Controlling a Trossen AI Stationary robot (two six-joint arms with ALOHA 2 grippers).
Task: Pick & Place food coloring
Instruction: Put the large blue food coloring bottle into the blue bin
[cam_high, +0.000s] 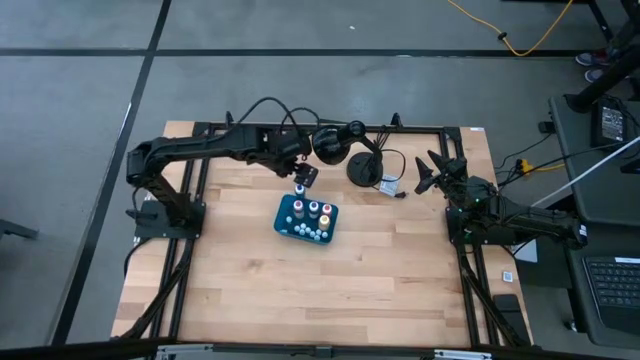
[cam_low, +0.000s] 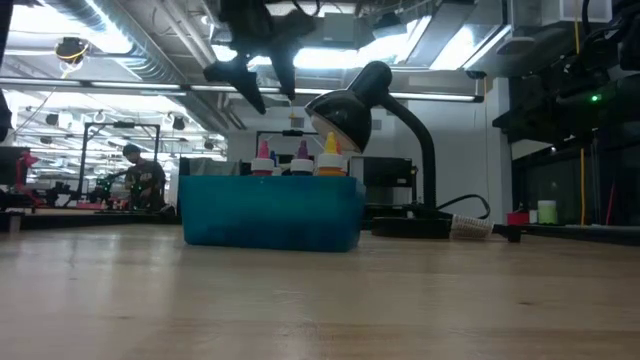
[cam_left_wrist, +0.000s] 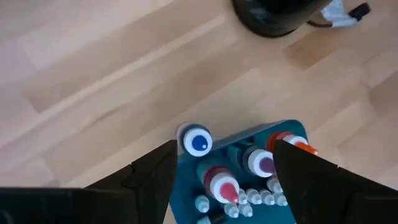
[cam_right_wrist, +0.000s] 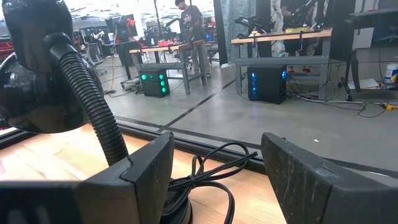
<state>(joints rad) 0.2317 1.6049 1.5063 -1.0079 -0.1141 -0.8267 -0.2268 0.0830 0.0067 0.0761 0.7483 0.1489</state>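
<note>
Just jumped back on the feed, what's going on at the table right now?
The left hand hangs open just above the far edge of the teal tray, holding nothing. Directly below it, the blue-topped bottle stands just outside the tray's corner, with the other food coloring bottles upright beside it. The right hand waits open at the table's right side, by the black desk lamp.

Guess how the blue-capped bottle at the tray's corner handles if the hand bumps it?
The blue-capped bottle is narrow and upright, so it probably tips easily. Its round body suggests it would roll once down. It looks tiny beside the teal tray, so likely light. The open left hand hovers just above it.
</note>
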